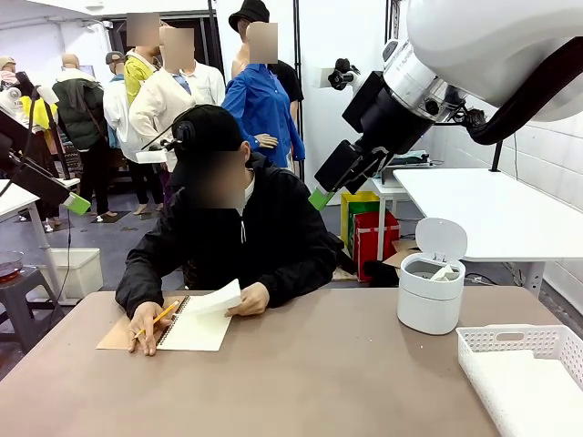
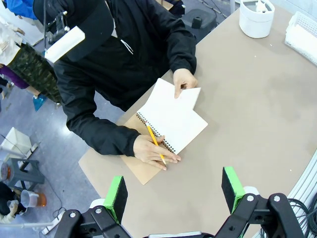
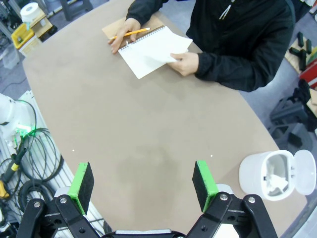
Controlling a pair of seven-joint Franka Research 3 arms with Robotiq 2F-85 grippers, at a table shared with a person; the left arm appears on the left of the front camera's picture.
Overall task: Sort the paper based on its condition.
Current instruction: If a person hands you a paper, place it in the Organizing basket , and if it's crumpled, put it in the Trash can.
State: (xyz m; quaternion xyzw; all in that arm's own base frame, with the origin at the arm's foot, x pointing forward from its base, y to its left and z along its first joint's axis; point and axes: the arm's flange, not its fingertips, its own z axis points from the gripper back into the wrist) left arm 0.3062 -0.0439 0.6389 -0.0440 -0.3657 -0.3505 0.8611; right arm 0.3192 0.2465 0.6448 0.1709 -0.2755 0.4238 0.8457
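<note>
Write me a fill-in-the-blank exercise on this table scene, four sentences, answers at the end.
1. On the spiral notebook, one of the person's hands holds a yellow ____.
2. The person's other hand lifts a white sheet of ____.
3. The white bin stands with its lid ____.
4. The pads of the left hand are ____ in colour.

Missing words: pencil; paper; open; green.

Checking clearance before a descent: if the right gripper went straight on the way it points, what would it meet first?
The right gripper would likely meet bare table first, well short of the notebook; depth is uncertain.
</note>
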